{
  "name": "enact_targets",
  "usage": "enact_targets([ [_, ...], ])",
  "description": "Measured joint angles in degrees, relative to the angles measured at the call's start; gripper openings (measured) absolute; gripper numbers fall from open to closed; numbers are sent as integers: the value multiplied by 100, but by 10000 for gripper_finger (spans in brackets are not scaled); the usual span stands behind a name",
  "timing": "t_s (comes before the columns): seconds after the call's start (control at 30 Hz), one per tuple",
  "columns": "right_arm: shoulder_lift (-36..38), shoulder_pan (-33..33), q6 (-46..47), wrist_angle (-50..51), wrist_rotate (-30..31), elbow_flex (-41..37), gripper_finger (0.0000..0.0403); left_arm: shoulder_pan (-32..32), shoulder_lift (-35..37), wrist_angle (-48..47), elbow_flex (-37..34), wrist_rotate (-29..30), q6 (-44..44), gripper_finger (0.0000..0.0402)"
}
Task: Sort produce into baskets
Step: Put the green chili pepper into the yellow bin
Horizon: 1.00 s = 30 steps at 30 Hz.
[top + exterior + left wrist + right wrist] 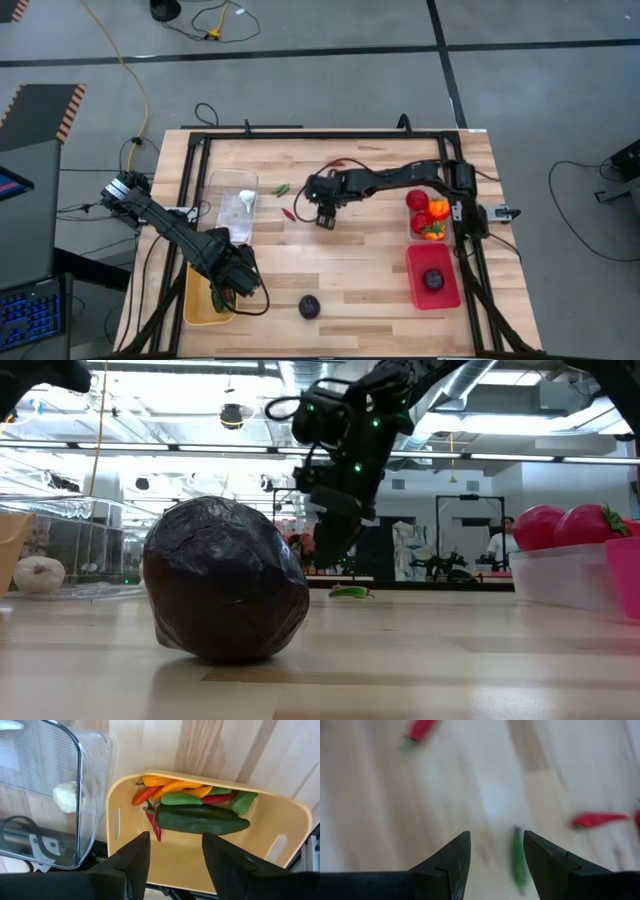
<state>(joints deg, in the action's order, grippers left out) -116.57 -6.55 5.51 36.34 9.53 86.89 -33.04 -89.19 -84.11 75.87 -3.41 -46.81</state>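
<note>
My left gripper (175, 855) hangs open over the yellow basket (200, 300), with nothing between its fingers. In that basket (280, 820) lie several chillies, orange, red and green, and one long dark green vegetable (202, 819). My right gripper (325, 215) stands open above the table's middle, pointing down at a slant. A green chilli (519, 862) lies on the wood just beyond its fingers (452, 865). Red chillies (597, 820) lie nearby. A dark purple round (310, 307) rests on the table near the front edge.
A clear bin (232, 205) at the left holds a white garlic (247, 198). At the right, a clear bin (428, 215) holds tomatoes and peppers, and a red basket (432, 277) holds a purple round. Loose chillies (283, 188) lie between the bins.
</note>
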Motion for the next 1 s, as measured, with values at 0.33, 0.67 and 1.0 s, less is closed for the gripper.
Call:
enact_targets([
  [0.33, 0, -451, -65, 532, 7, 0, 209, 0, 0, 12, -1, 90, 2, 169],
  [0.67, 4, -435, -316, 349, -65, -525, 209, 0, 0, 134, 0, 113, 4, 169],
  [1.0, 20, -448, -318, -141, -64, -887, 183, 0, 0, 161, 0, 155, 219, 169],
])
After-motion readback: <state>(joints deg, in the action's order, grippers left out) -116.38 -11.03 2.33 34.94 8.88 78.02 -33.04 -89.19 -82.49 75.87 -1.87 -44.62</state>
